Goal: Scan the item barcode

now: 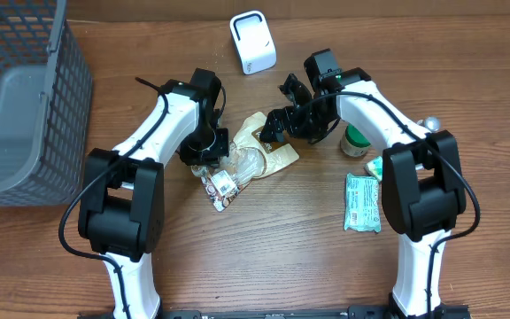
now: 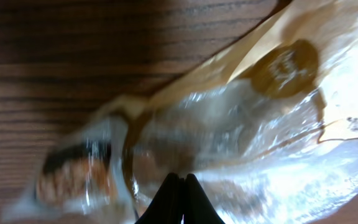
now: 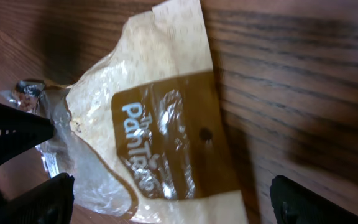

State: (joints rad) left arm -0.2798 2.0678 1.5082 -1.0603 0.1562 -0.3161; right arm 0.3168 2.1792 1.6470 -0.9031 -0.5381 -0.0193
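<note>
Clear brown-label pkg (image 1: 268, 151) centre; grey mesh basket (image 1: 71, 71) far left.

snack bag (image 1: 271, 152) on wooden table (image 1: 282, 261)

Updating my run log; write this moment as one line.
left gripper: shut at tan-and-clear plastic bag | right gripper: open over bag | white box scanner: untouched

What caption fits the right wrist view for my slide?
Open right gripper poised over the tan-and-clear snack bag on the wooden table.
</note>
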